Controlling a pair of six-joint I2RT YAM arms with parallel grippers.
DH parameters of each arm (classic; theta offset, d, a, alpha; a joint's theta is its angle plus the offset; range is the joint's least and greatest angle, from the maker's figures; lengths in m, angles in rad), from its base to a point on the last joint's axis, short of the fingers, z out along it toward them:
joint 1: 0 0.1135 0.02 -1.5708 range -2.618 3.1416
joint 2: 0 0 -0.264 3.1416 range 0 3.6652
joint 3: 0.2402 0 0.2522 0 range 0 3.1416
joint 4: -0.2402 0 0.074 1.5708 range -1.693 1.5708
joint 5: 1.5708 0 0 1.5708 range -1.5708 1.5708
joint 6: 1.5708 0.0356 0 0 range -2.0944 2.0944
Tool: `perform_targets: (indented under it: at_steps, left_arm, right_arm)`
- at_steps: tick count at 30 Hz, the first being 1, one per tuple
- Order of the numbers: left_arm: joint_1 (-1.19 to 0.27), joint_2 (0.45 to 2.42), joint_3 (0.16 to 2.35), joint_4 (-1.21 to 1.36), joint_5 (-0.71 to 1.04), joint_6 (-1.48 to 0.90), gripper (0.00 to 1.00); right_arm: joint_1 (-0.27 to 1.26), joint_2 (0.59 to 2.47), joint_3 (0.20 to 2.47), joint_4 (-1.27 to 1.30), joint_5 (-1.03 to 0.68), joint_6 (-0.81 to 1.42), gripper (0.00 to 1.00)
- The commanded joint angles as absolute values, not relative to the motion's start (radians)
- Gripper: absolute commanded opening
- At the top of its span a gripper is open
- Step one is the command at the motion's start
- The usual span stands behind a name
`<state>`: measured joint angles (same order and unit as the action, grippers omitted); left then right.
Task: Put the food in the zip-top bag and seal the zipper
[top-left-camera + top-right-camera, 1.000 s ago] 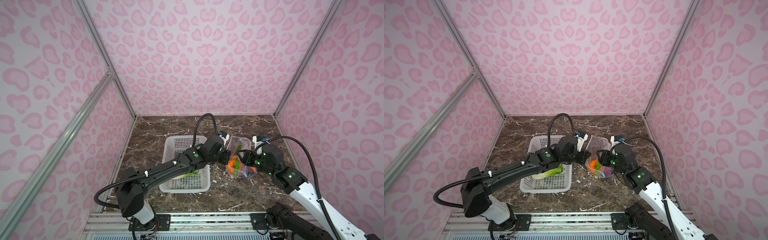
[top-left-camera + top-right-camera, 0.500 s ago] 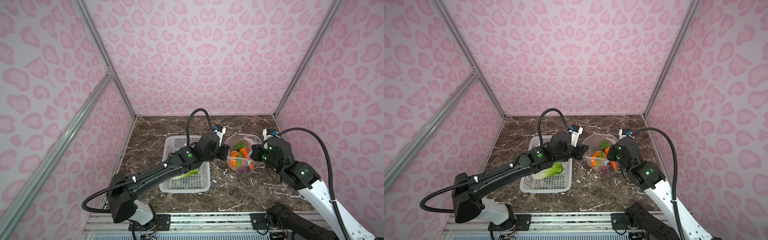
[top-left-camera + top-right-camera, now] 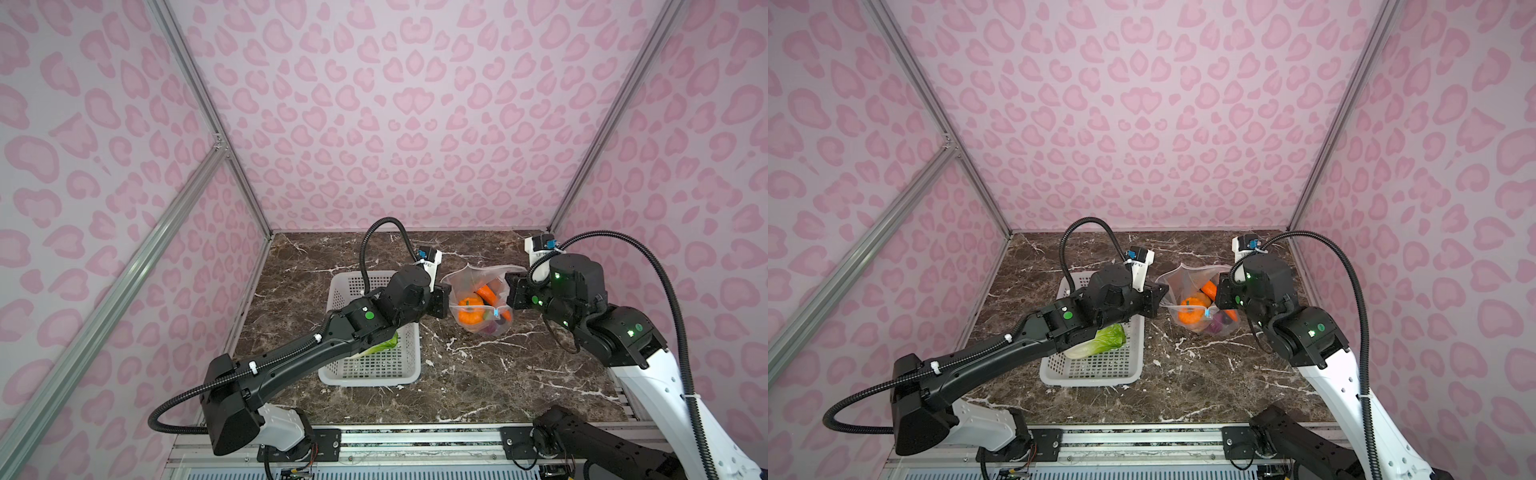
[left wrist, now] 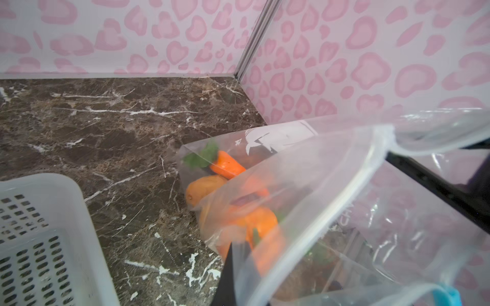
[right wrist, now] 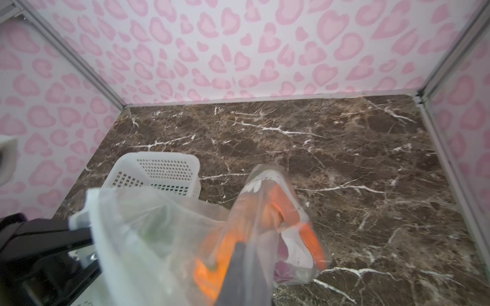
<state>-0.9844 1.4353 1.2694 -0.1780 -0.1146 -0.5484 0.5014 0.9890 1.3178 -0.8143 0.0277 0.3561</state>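
The zip-top bag (image 3: 478, 286) (image 3: 1185, 276) hangs between both grippers with its mouth spread, above the marble floor. My left gripper (image 3: 446, 301) (image 3: 1163, 297) (image 4: 238, 254) is shut on the bag's left mouth edge. My right gripper (image 3: 509, 291) (image 3: 1219, 295) (image 5: 244, 251) is shut on the right edge. Food inside the bag: an orange round (image 3: 471, 312), a carrot (image 3: 487, 294) (image 4: 228, 164) and a purple onion (image 3: 490, 330). The zipper's blue slider (image 3: 496, 312) (image 4: 448, 295) sits on the near mouth edge. The lettuce (image 3: 1100, 340) lies in the basket, partly under my left arm.
The white perforated basket (image 3: 370, 374) (image 3: 1092, 374) stands left of the bag, below my left forearm. Pink patterned walls enclose the marble floor (image 3: 498, 374) at the back and on both sides. An aluminium rail runs along the front edge.
The right gripper has shut on the bag's edge. Both arms have lifted the bag off the floor and moved apart, pulling its mouth wider.
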Motion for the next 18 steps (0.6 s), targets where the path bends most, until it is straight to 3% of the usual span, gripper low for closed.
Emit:
perform_targets:
  at_steps: [1, 8, 18]
  left_arm:
    - [-0.982, 1.46, 1.249, -0.179, -0.195, -0.557, 0.03]
    - [-0.968, 1.514, 1.22, -0.192, -0.21, -0.568, 0.03]
    - [-0.94, 1.531, 1.204, -0.204, -0.175, -0.601, 0.03]
  right_arm:
    - [0.502, 1.032, 1.326, -0.85, -0.051, 0.356, 0.0]
    - [0.516, 1.056, 1.307, -0.941, 0.238, 0.393, 0.0]
    - [0.533, 1.107, 1.207, -0.859, 0.162, 0.4, 0.0]
